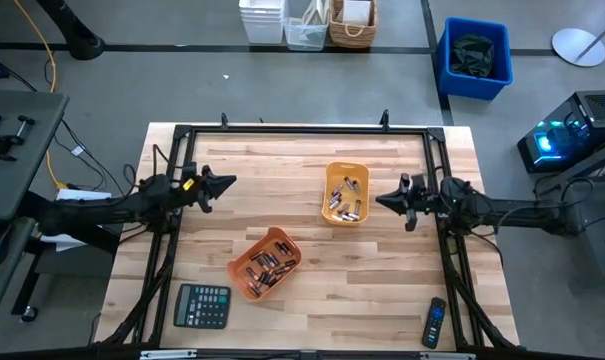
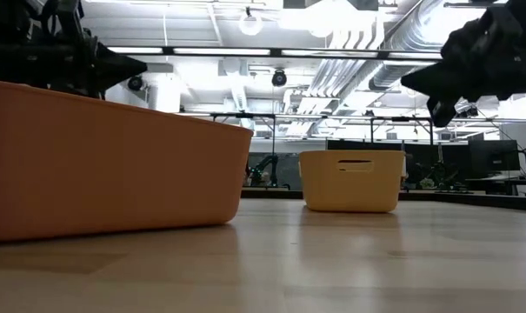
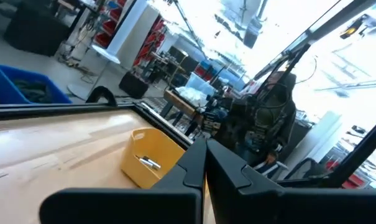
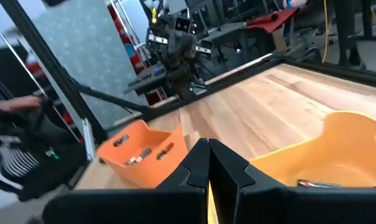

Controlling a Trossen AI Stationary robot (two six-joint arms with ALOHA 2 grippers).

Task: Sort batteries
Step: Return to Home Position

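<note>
Jaws closed, apart from batteries (image 1: pixel 346 203) lying in 2 bins (image 1: pixel 347 167).

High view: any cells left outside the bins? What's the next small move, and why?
Probably pull both arms back to rest. All visible batteries lie in the orange bin and yellow bin; only the calculator and remote sit loose on the table. The left gripper and right gripper hover shut, empty.

The batteries (image 1: pixel 269 266) are held in front bin (image 1: pixel 240 276), centre-left, and back bin (image 1: pixel 347 167), centre-right; calculator (image 1: pixel 202 306) is set front-left, remote (image 1: pixel 435 323) front-right.
</note>
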